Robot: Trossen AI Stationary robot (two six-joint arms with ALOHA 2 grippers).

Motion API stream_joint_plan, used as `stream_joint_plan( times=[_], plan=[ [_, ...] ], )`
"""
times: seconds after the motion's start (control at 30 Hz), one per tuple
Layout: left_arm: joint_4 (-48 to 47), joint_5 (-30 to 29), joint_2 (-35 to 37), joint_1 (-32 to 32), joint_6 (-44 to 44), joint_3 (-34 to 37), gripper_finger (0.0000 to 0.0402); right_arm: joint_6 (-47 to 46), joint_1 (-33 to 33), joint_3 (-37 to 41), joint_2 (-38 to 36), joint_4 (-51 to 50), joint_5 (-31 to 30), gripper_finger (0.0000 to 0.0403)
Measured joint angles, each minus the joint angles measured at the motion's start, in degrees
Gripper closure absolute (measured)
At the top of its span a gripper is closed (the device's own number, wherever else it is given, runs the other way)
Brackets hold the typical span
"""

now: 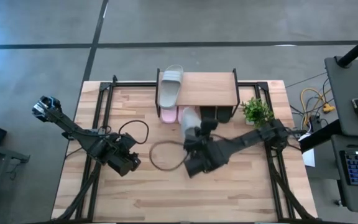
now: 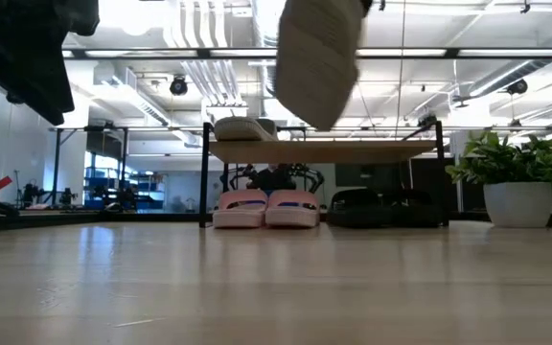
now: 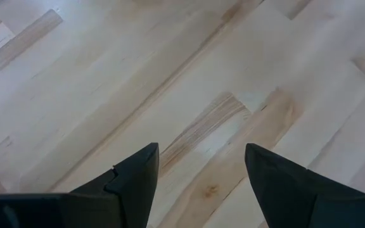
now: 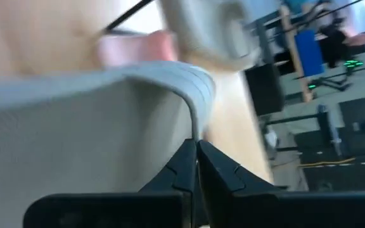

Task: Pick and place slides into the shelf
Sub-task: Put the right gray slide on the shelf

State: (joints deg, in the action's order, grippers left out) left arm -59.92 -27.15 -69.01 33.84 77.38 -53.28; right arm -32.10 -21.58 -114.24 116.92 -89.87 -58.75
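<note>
While the right gripper (image 4: 195,155) is pinched tight on the thin strap edge of the grey-green slide (image 1: 190,119), we carry it in the air just in front of the shelf (image 1: 207,89), whose top already bears its mate (image 1: 169,85). Foam looks light, soft, bendy; we'd expect flop, so a grip at the strap root seems safer. Left gripper (image 3: 198,183) waits spread apart over bare table.

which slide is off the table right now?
The grey-green slide clamped in the right gripper, hanging above the table. Its mate lies on the shelf top; the pink pair and black pair sit underneath.
</note>
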Motion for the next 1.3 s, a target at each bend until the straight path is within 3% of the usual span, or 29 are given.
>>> stream_joint_plan(
  times=[0.13, 0.33, 0.7, 0.93, 1.3],
  plan=[
    [1.1, 0.0, 0.0, 0.0, 0.0, 0.0, 0.0181, 7.4, 5.0, -3.5, -0.1, 0.0, -4.4, 0.0395],
    [1.9, -0.1, 0.0, 0.0, 0.0, 0.0, 0.0181, 16.3, 15.7, -5.4, -0.1, 1.2, -4.5, 0.0395],
    [2.5, -0.1, -0.1, 0.0, -0.1, 0.0, 0.0181, 54.1, 27.7, -4.5, 0.2, 27.0, -0.1, 0.0394],
    [2.5, -0.1, -0.1, 0.0, -0.2, 0.0, 0.0181, 54.9, 31.6, -4.4, 1.0, 25.9, 0.0, 0.0394],
    [2.4, -0.1, -0.1, 0.0, -0.3, 0.0, 0.0181, 51.4, 31.8, -4.4, 1.0, 26.0, -0.8, 0.0394]
  ],
)
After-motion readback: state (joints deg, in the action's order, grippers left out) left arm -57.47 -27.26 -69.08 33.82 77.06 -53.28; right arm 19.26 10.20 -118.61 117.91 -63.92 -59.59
